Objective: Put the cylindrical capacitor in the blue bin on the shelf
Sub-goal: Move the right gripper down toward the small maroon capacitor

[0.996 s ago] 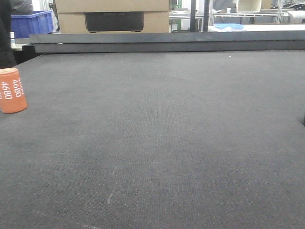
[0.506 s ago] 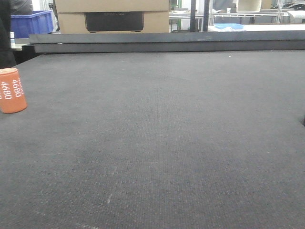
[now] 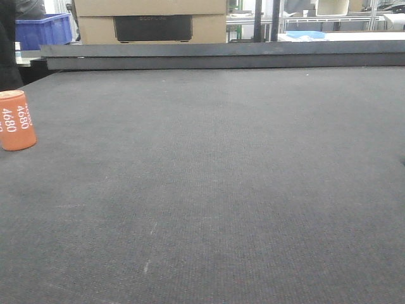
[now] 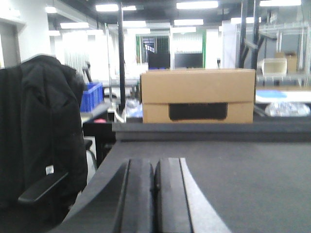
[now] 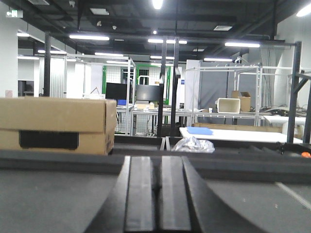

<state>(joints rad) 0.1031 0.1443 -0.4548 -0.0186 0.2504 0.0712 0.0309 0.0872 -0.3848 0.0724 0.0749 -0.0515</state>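
Note:
The cylindrical capacitor (image 3: 17,120), an orange can with white "4680" on its side, stands upright at the far left of the dark table mat (image 3: 215,177). Nothing touches it. A blue bin (image 3: 43,30) sits beyond the table's far-left corner, and the left wrist view shows the blue bin (image 4: 91,96) too. The shelf is out of view. My left gripper (image 4: 154,164) is shut and empty, low over the mat's left part. My right gripper (image 5: 156,161) is also shut with nothing in it. Neither gripper appears in the front view.
A cardboard box (image 3: 150,22) stands behind the raised dark rail (image 3: 221,56) at the table's far edge. A black jacket on a chair (image 4: 39,131) is off the table's left side. A clear plastic bag (image 5: 193,144) and a white table (image 5: 233,134) lie beyond the rail.
The front view's background has shifted very slightly to the right. The capacitor has stayed where it was.

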